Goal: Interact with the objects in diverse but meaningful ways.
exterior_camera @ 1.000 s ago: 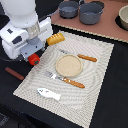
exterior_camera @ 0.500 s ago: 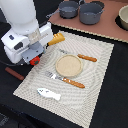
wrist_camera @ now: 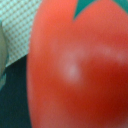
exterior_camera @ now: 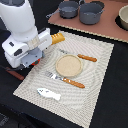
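Red fills nearly the whole wrist view: the tomato (wrist_camera: 75,70), with a bit of its green leaf cap showing at one edge, sits right up against the camera, so close that it is blurred. From the exterior view the pincer (exterior_camera: 33,62) is buried under the white bulk of the arm (exterior_camera: 22,32), low over the edge of the woven placemat (exterior_camera: 70,70); only a sliver of red shows beneath it. The pincer is spread, not pinching the tomato.

Just beyond the pincer, poking out from behind the arm's housing, lies the yellow-orange bread loaf (exterior_camera: 58,37). Out on the mat, away from the pincer, sits a round tan plate (exterior_camera: 68,64), with an orange-handled fork (exterior_camera: 66,79) on one side of it and an orange-handled knife (exterior_camera: 82,56) on the other. The flat white fish (exterior_camera: 49,93) lies near the mat's corner. Far from the pincer, two blue-grey pots (exterior_camera: 80,10) stand on a brown board (exterior_camera: 107,30) at the back of the dark bench (exterior_camera: 112,105).
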